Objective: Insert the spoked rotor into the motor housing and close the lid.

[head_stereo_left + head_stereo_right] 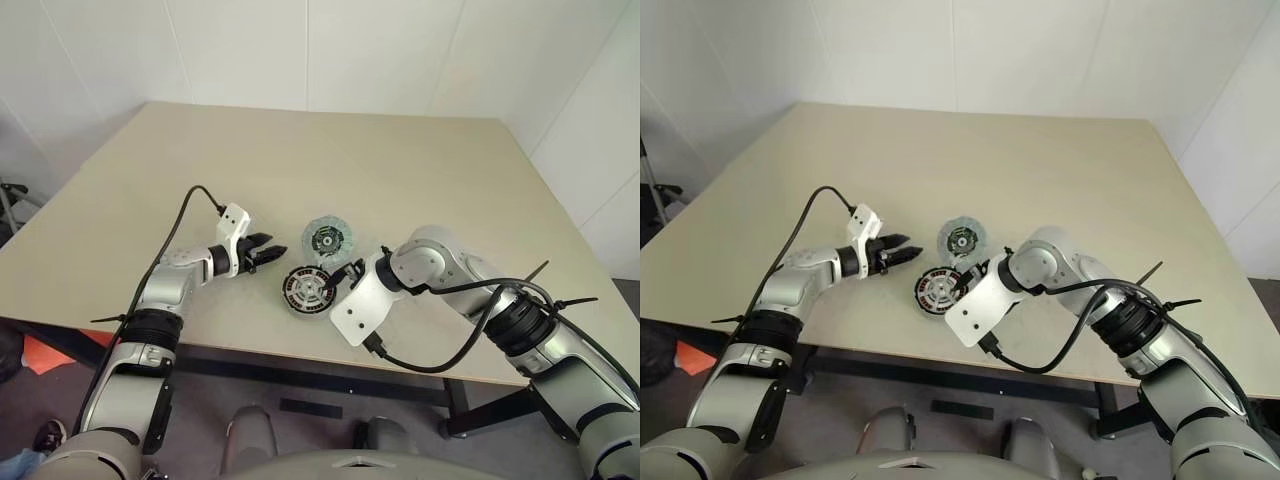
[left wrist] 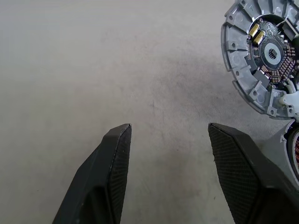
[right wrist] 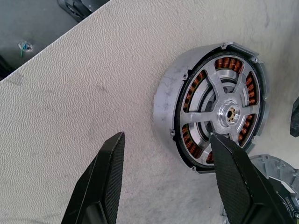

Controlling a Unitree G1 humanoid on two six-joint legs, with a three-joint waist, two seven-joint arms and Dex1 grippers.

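Beige laminate covers the table, and everything here is placed from the motor housing, which lies near the table's front edge. The housing is a round silver-grey cup lying flat with its open face up. In the right wrist view the spoked rotor already sits inside it: silver spokes run out from a bright hub, and copper-red windings show through the gaps between them. Being round, it has no long axis; its hub points straight up from the table.

Just behind the housing, farther from the front edge, lies the lid, flat and apart from it, a grey-silver disc with fine radial ribs and a dark centre facing up.

The right gripper hangs just to the right of the housing, its fingers spread and holding nothing. The left gripper is to the housing's left, pointing toward the lid, fingers also spread and empty.
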